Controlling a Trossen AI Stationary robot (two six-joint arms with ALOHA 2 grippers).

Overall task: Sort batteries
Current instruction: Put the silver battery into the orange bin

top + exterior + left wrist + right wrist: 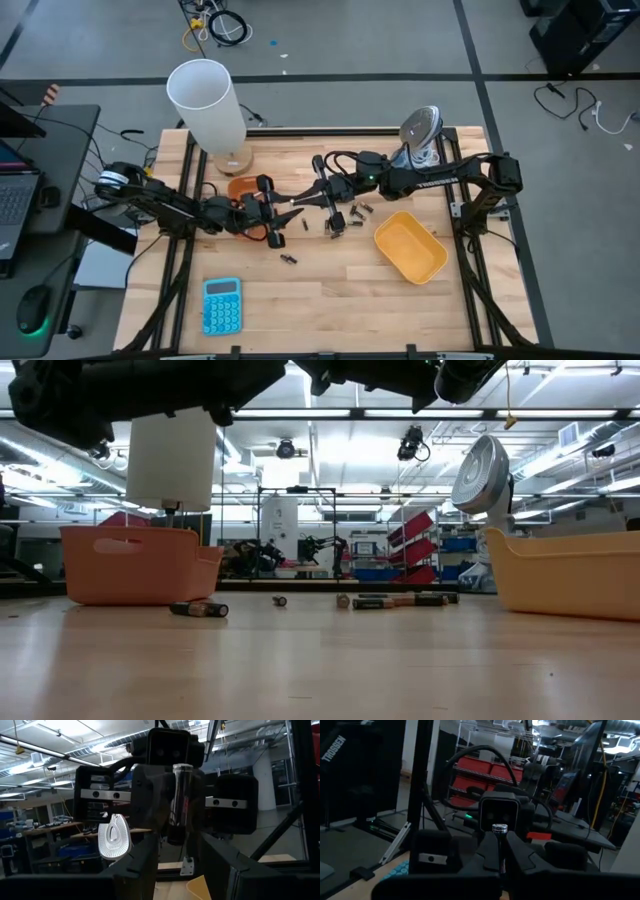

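**Right claw** (308,199) – raised above the desk's (330,300) middle, clenched on one battery (499,828). The cell stands on end between the fingers, its silver cap showing above them in the right wrist view. The left wrist view shows the same cell (181,795) upright in that claw.

**Left claw** (283,212) – directly facing the right claw, tip to tip with it, and also clear of the desk. It is released: its fingers (142,865) stand apart with nothing between them.

**Loose batteries** – a cluster (340,220) lies on the desk under the right arm, between the two trays. One lies nearer the front edge. In the low view, one dark cell (200,609) lies just in front of the orange tray and a row (400,600) lies farther back.

**Trays** – the orange tray (238,185) is partly under the left arm and the yellow tray (410,247) is to the right. The yellow tray is empty; whether the orange one holds any cells cannot be told.
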